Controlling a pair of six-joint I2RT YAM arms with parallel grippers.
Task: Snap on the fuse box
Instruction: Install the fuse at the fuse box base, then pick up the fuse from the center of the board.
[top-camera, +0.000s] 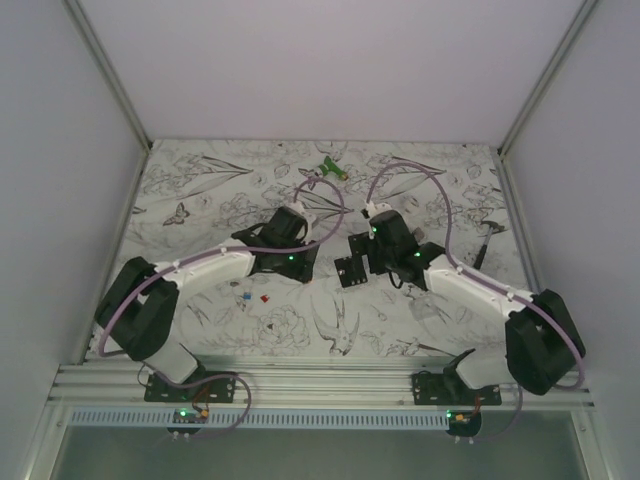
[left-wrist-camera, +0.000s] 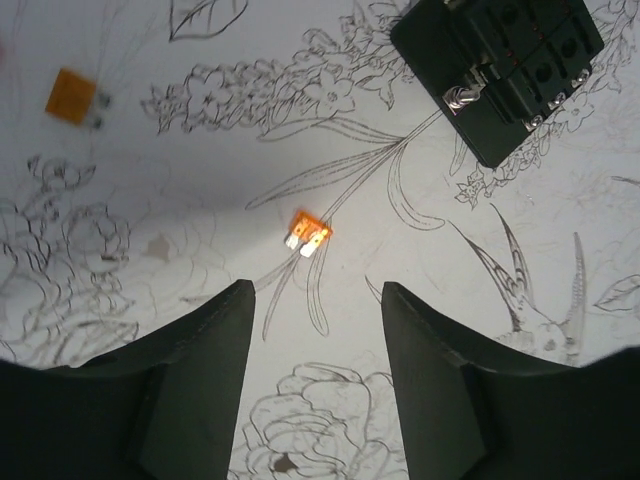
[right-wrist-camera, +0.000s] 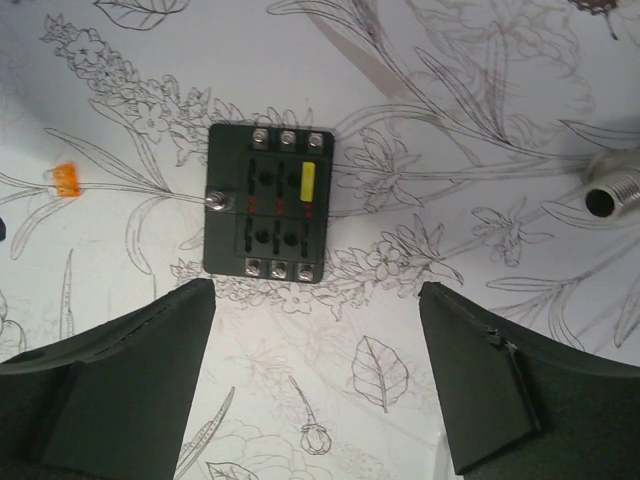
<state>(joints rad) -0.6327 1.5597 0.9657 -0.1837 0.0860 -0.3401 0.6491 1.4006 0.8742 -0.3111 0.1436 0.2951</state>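
Fuse box (right-wrist-camera: 265, 203) lies flat and face up on the tabletop (top-camera: 390, 330), centre-right, just ahead of the right claw (right-wrist-camera: 315, 295).

Right claw: spread wide, holding nothing, hovering above the box with both fingers apart from it.

Left claw (left-wrist-camera: 315, 300): parted, holding nothing, poised over a loose orange fuse (left-wrist-camera: 308, 232). The box sits off to its upper right.

One yellow fuse (right-wrist-camera: 309, 182) is seated in the box. The other slots look empty, though the red marks beside them are too small to read.

No cover on the box, and none I can pick out elsewhere.

Judgement: task under way, nothing gripped now but one fuse already seated. Left to do: grasp the loose orange fuse, align, press home.
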